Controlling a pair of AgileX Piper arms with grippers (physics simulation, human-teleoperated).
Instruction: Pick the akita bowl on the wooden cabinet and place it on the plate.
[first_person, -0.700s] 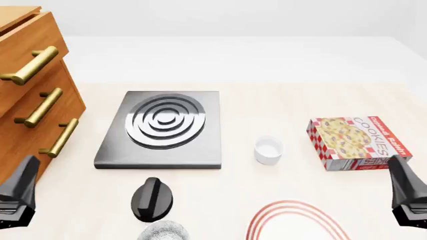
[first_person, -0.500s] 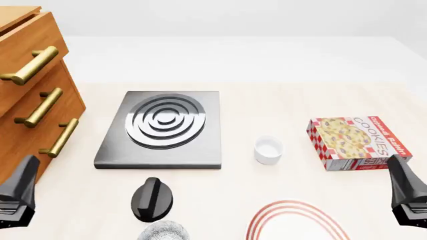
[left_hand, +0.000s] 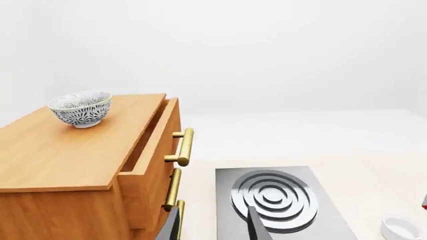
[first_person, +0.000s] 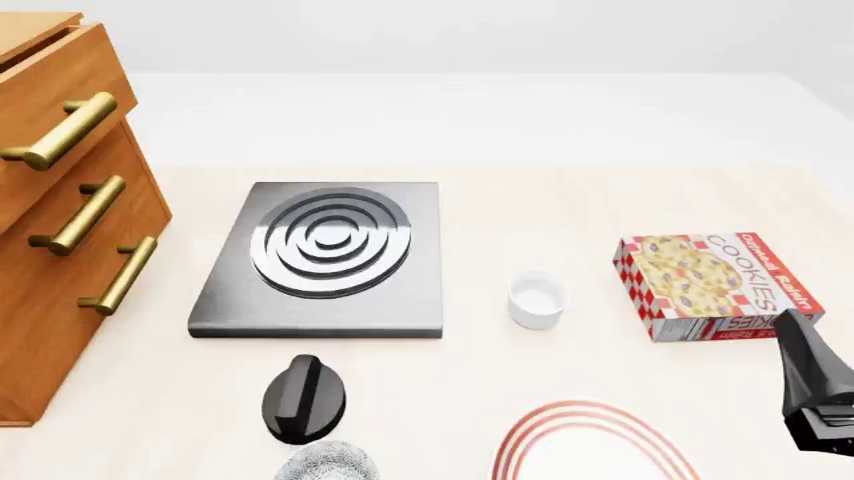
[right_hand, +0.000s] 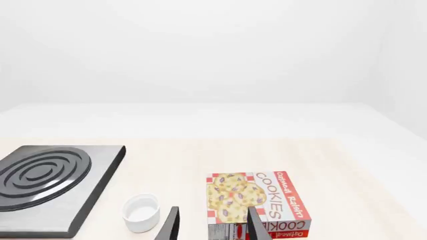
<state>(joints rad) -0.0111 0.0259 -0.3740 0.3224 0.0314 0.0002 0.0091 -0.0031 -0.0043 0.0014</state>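
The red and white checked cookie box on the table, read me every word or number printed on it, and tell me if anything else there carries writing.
"COOKIES": large red letters along the white band on top of the red and white checked cookie box.
"Oatmeal Raisin": probably, smaller white letters beside it; blurred, so not certain.
Small print on the box's front side: too small to read.
No writing shows on anything else, including the grey square stove plate and the orange-brown wooden cabinet.

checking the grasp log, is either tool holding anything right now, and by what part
Nothing is held. The left tool and right tool each show an empty gap between their fingers. The speckled white-grey round bowl sits untouched on the orange-brown wooden cabinet.
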